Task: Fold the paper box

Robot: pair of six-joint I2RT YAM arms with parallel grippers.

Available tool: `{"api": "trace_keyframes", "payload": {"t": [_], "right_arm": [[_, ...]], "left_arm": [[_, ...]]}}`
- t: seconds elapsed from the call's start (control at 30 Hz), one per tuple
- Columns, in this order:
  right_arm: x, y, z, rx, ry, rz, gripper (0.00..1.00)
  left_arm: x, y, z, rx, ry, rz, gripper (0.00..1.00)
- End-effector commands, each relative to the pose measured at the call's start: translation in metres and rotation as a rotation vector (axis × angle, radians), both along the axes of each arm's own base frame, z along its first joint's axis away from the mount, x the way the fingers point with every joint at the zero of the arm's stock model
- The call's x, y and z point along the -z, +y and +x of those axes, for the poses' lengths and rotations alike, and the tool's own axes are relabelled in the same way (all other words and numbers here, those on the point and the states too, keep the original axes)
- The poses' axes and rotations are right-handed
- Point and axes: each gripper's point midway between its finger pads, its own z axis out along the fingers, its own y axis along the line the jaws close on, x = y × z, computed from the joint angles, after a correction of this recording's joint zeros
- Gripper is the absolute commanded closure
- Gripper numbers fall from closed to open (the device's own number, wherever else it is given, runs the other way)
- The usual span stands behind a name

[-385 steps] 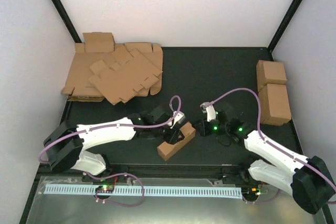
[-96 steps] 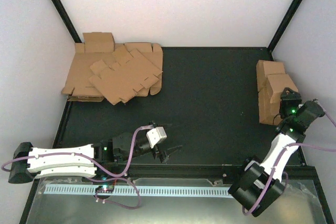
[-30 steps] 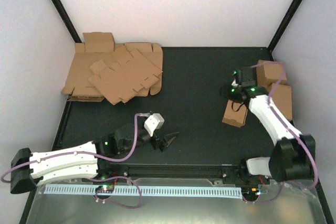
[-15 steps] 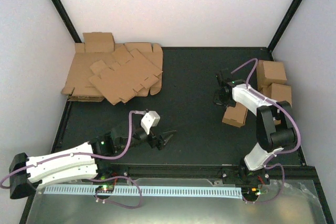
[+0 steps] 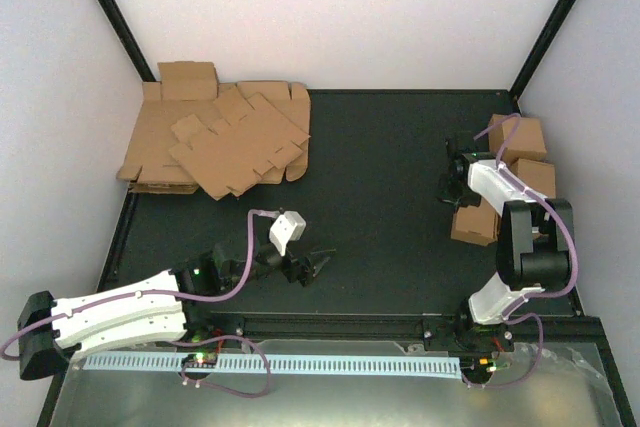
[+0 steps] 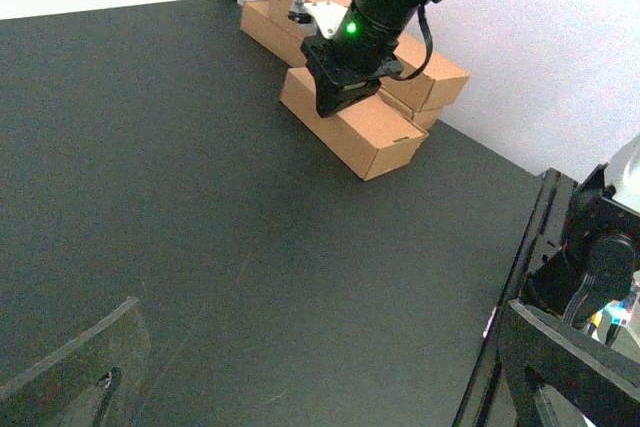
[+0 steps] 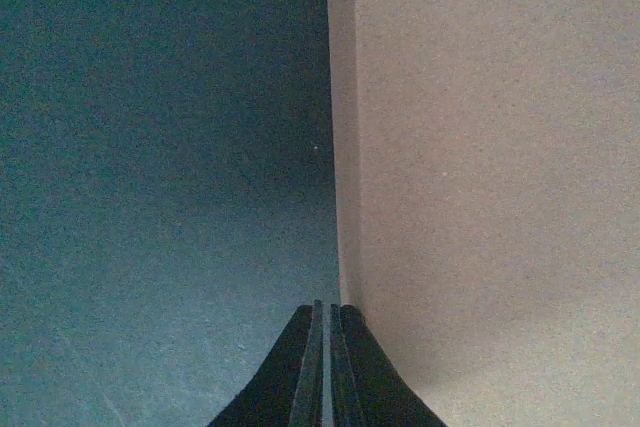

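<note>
Small long brown cardboard paper box point(image 5: 475, 221) lies flat on the black matte table point(image 5: 380, 147), on its right side at about mid-depth, closed up into a block. The right gripper point(image 7: 325, 312) is down at the box end that faces the table centre. Its black fingers are pressed together with nothing between them (the right wrist view shows the box's edge just right of the tips, not in the pinch). The tips sit at that top edge, but I can't tell whether they actually touch it.

Two blocky brown cardboard cuboids point(image 5: 517, 137) line the table's right edge toward its far-right corner, just beyond the paper box. Whether they touch it I can't tell, since the white arm link covers the gap in the top view. A heap of flat brown die-cut cardboard sheets point(image 5: 215, 142) overlaps in the table's far-left corner.

The left gripper point(image 5: 316, 265) hovers well up near the table's near edge, left of centre. Its jaws are spread wide and hold nothing, and it points across the table toward the right side. The left arm lies stretched along the near edge.
</note>
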Motion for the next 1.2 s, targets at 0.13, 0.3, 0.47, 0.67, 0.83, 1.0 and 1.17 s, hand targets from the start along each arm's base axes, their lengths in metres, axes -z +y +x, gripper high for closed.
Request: {"api": "trace_keyframes", "payload": {"t": [0.13, 0.3, 0.47, 0.67, 0.83, 1.0, 1.17], "right_arm": [[-0.011, -0.033, -0.008, 0.057, 0.043, -0.188, 0.92], [-0.017, -0.04, -0.013, 0.081, 0.038, -0.22, 0.89], [-0.015, -0.012, -0.01, -0.006, 0.017, -0.081, 0.81], [0.002, -0.03, -0.021, 0.062, 0.109, -0.198, 0.93], [-0.005, -0.054, -0.025, 0.17, 0.106, -0.3, 0.98], [-0.023, -0.03, -0.007, 0.075, -0.006, -0.182, 0.98], [-0.068, 0.048, 0.019, -0.202, -0.324, 0.118, 0.85]], "left_arm": [[0.0, -0.001, 0.0, 0.004, 0.016, -0.021, 0.01], [0.001, 0.0, -0.001, 0.005, 0.015, -0.018, 0.01], [0.001, -0.001, 0.0, 0.004, 0.008, -0.023, 0.01], [0.001, -0.004, 0.001, 0.011, 0.011, -0.02, 0.01], [0.005, -0.003, 0.002, 0.006, 0.023, -0.015, 0.01], [0.006, 0.0, 0.007, -0.014, 0.039, -0.008, 0.01], [0.004, 0.018, 0.026, -0.102, 0.055, 0.032, 0.01]]}}
